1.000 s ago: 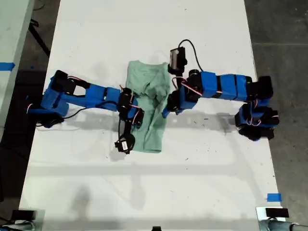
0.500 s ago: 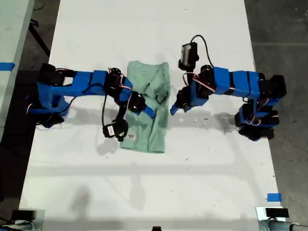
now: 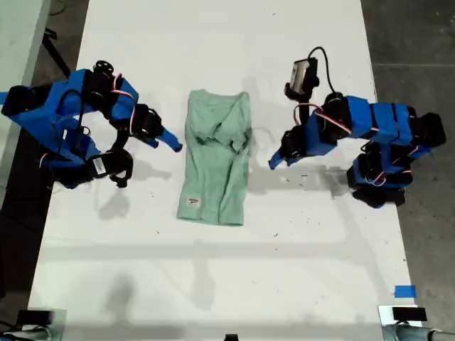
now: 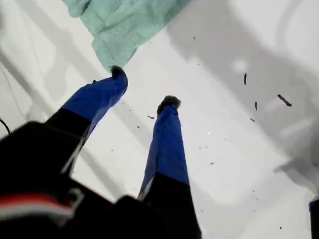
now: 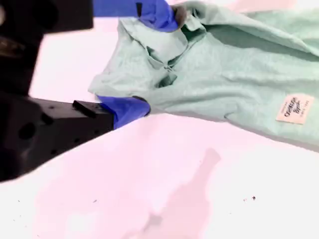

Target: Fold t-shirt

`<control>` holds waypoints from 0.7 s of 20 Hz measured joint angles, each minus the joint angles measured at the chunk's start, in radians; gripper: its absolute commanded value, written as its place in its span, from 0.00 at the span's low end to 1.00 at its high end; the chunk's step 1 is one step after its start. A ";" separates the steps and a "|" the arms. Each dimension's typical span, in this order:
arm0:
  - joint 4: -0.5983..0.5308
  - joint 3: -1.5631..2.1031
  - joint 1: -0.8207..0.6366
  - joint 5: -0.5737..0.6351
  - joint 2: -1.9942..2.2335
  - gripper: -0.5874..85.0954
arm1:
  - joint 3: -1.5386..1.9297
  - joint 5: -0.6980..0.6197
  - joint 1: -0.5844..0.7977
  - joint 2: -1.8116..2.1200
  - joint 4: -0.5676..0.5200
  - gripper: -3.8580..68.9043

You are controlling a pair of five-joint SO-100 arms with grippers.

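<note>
The pale mint-green t-shirt (image 3: pixel 217 160) lies on the white table (image 3: pixel 213 284) as a narrow, rumpled lengthwise strip, with a small white tag (image 3: pixel 192 202) near its lower corner. My first gripper (image 3: pixel 274 162) is open just off the shirt's edge on the exterior view's right, with nothing in it. The first wrist view shows its open fingers (image 4: pixel 144 87) over bare table, and a shirt corner (image 4: pixel 119 25) beyond them. My second gripper (image 3: pixel 173 144) is open and empty just off the shirt on the exterior view's left. Beyond its fingers (image 5: pixel 144 59) I see the shirt (image 5: pixel 234 74) and the tag (image 5: pixel 295 109).
Dark specks (image 4: pixel 284 100) dot the table near my first gripper. Blue tape (image 3: pixel 404 291) marks the table's corner at the exterior view's lower right. Dark floor (image 3: pixel 412 42) lies past the table's edges on both sides. Both arm bases stand at the table's sides.
Both arms have pulled back off the shirt toward their own sides. The second gripper has let the cloth go, and the shirt now lies folded over with the tag showing.
</note>
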 measured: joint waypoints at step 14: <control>-0.287 0.135 0.322 -0.242 -0.272 0.36 | -0.241 0.209 -0.202 -0.538 -0.193 0.45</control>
